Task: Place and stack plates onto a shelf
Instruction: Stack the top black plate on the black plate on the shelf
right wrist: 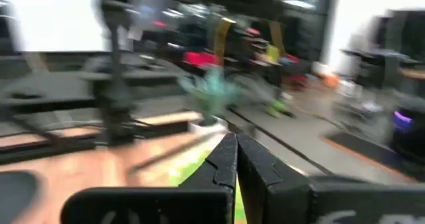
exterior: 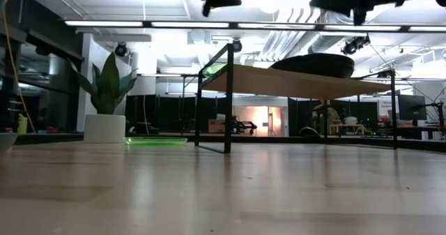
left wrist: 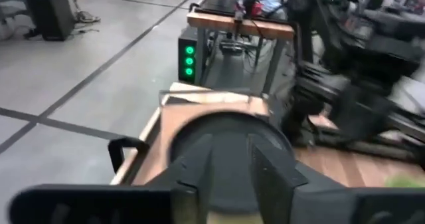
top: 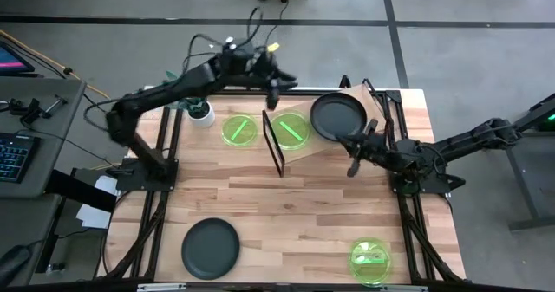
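Note:
The shelf [top: 299, 149] stands at the table's middle, its board tilted on a black frame. A dark grey plate [top: 338, 117] lies on its right part and also shows in the low view [exterior: 313, 64]. A green plate [top: 290, 130] lies on its left part. My left gripper [top: 276, 88] hangs open and empty above the shelf's far edge, looking at the dark plate [left wrist: 226, 127]. My right gripper [top: 354, 156] is shut and empty, just near-right of the dark plate and above it [exterior: 359, 1].
A green plate [top: 240, 130] lies on the table left of the shelf, beside a white plant pot [top: 201, 112]. A dark plate [top: 210, 247] lies near-left and a green plate [top: 370, 259] near-right. Bare tabletop lies between them and the shelf.

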### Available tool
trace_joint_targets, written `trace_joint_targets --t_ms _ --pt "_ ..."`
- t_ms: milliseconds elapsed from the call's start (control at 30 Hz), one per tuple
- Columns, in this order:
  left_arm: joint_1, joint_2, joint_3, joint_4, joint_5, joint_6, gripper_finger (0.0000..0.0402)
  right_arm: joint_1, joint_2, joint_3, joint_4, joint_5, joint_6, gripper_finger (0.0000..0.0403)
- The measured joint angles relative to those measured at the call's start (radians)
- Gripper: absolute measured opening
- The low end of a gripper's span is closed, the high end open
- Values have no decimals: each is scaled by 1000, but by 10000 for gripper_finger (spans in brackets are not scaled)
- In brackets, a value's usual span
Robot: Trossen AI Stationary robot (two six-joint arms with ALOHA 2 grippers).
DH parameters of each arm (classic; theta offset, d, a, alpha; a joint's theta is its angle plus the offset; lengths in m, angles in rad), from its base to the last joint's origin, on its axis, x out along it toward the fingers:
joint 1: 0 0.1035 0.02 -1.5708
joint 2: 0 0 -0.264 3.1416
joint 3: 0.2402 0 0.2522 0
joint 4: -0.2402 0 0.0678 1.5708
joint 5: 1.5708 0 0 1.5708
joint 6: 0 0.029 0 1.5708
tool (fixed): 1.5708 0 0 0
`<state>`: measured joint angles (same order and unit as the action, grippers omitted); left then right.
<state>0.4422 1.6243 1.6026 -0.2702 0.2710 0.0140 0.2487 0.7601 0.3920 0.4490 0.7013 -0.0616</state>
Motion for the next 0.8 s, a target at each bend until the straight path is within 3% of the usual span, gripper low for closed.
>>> trace_joint_targets --t_ms 167,333,433,533,800 --pt "-63 -182 -363 229 -29 -5 9 -72 8 0 -102 22 88 0" --pt "-131 -316 -784 705 -33 -112 4 -134 69 0 -134 3 125 0" --pt "-169 -345 -966 998 -32 -150 2 -165 124 0 -133 -17 126 0" --pt "-185 -372 -1062 1164 -31 -166 2 -191 173 0 -132 -18 132 0" --pt "-197 -401 -1105 1183 -32 -152 0 -212 209 0 -129 -17 141 0"
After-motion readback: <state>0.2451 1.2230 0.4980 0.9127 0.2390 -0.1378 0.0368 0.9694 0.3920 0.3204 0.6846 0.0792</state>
